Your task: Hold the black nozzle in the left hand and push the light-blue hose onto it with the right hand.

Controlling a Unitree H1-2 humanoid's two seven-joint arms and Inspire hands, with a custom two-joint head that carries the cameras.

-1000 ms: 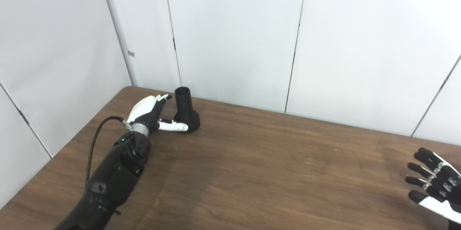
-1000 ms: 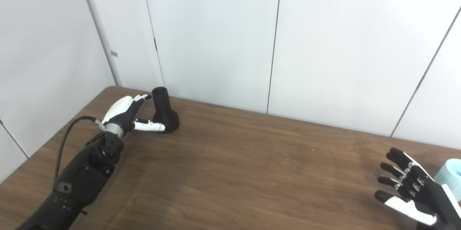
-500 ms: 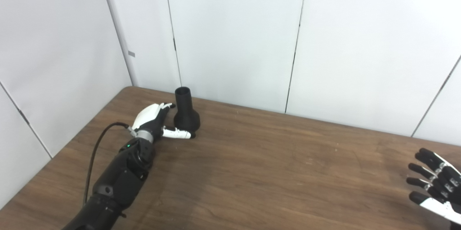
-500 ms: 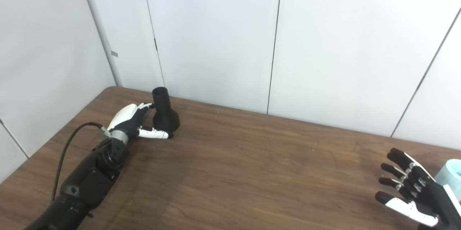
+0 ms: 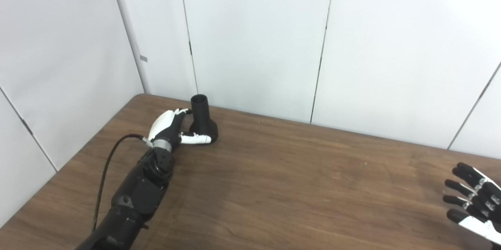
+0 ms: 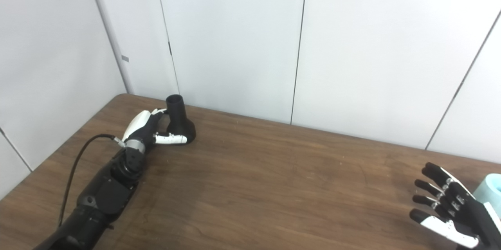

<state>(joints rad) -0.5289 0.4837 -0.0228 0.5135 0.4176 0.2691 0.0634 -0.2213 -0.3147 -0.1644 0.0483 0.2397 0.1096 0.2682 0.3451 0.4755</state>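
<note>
1. Fingers of the right hand [image 6: 454, 213] are seen spread wide and empty at the near right corner of the table [image 6: 274, 187]; nothing is held.
2. Just behind that hand, at the right edge of the table, a small part of the light-blue hose [image 6: 489, 191] is visible in the right eye view only; whether the hand touches it cannot be told, and it is not gripped.
3. Bare wood is shown across the middle of the table, so hose and nozzle are kept well apart.
4. Toward the far left corner, the left hand [image 5: 169, 129] is found still open beside the black nozzle [image 5: 202, 123], with the thumb laid across the front of the flared base and the fingers reaching up beside the neck.
5. The nozzle is seen upright with its base on the table, open end up; it is not lifted.
6. The task is judged barely begun: the left grasp is only being formed, and picking up the hose, bringing the parts together and pushing remain to be done.
</note>
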